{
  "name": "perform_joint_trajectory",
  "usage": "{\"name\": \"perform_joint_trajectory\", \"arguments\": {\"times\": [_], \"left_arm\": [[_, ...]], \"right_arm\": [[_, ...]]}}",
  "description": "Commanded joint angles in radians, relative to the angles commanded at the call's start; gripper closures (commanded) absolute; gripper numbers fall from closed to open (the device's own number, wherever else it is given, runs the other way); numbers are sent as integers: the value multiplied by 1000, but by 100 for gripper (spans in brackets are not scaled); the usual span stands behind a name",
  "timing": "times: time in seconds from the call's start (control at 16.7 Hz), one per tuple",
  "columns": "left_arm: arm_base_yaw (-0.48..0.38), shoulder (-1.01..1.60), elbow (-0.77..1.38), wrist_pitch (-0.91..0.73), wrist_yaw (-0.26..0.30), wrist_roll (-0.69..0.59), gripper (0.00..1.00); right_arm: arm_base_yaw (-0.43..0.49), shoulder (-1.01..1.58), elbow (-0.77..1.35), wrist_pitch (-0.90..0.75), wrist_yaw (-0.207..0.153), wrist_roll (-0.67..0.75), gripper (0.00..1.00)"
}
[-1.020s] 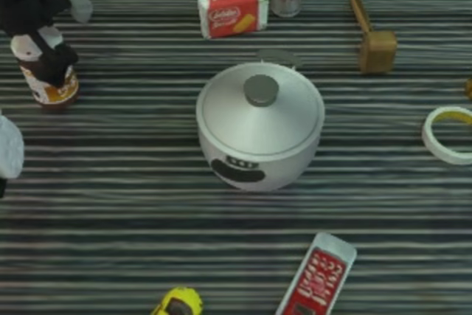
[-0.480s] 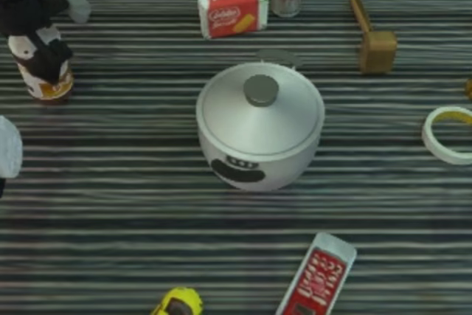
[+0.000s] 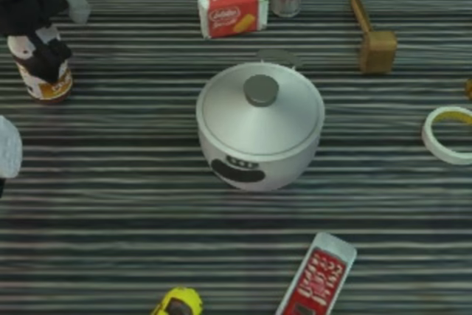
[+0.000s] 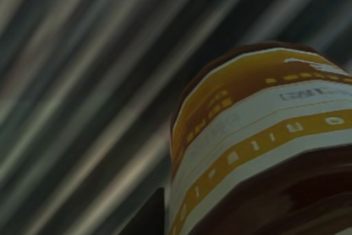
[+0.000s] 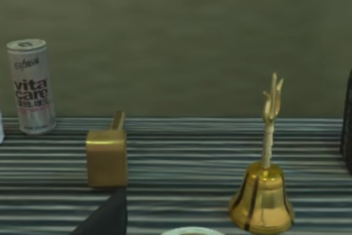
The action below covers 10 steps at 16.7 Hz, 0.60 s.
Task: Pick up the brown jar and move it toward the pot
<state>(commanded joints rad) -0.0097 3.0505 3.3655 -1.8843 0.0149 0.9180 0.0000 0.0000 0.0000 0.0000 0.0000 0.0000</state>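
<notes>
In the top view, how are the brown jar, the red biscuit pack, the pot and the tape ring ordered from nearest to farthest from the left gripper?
Measured from the left gripper, at the far left:
1. Brown jar, directly under the gripper.
2. Red biscuit pack, far edge, left of centre.
3. Pot, table centre.
4. Tape ring, right edge.

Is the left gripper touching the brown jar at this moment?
Touching. In the top view the left gripper sits over the brown jar, its dark fingers overlapping the lid with no gap; the left wrist view shows the jar close up.

A striped table (image 3: 110,204) (dark and pale bands) meets a plain olive wall (image 5: 176,26).
</notes>
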Motion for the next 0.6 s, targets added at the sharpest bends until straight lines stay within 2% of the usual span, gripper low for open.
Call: {"name": "perform_joint_trajectory", "arguments": {"times": [0.42,0.48,0.6], "left_arm": [[0,0,0,0,0,0,100],[10,22,47,56,-8,2,100],[11,12,36,63,-9,2,100]], "right_arm": [[0,0,0,0,0,0,0],[0,0,0,0,0,0,0],[0,0,0,0,0,0,0]]}}
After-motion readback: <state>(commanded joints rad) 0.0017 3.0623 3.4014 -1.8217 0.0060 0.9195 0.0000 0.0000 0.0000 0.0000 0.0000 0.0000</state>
